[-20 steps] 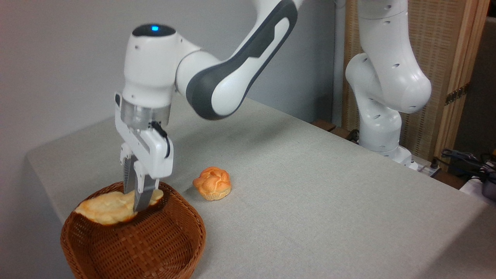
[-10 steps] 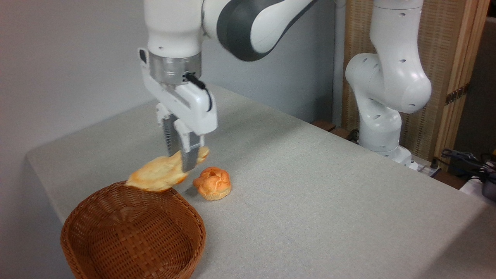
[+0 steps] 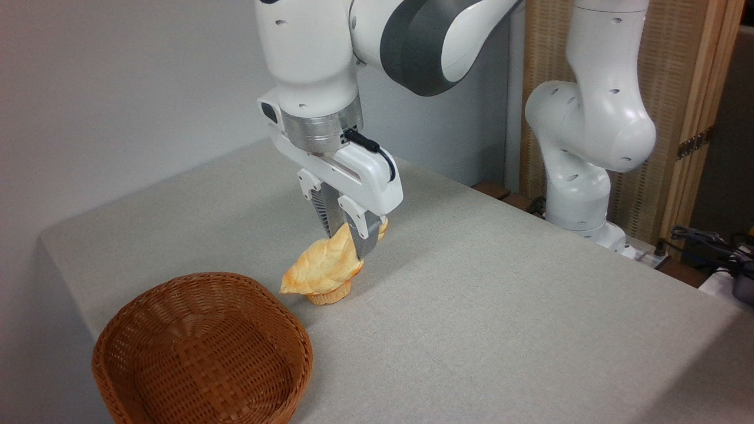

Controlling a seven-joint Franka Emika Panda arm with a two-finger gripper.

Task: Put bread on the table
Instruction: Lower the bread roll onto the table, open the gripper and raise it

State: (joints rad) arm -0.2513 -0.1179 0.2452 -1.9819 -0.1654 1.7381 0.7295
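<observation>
A: Item one? 
B: White two-finger gripper [image 3: 351, 240], clamped on long, lumpy golden-yellow bread [image 3: 321, 268], held tilted above the light grey cloth-like table [image 3: 500, 306].

A: Surroundings? 
B: Small orange bun [image 3: 330, 294] mostly hidden beneath; brown woven wicker basket [image 3: 203, 347], near left.

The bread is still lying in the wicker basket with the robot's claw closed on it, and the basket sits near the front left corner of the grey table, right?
Not quite. The gripper is closed on the bread, but the loaf hangs in the air beyond the basket, which is empty. The camera view shows it. The basket does sit near the table's front left corner.
</observation>
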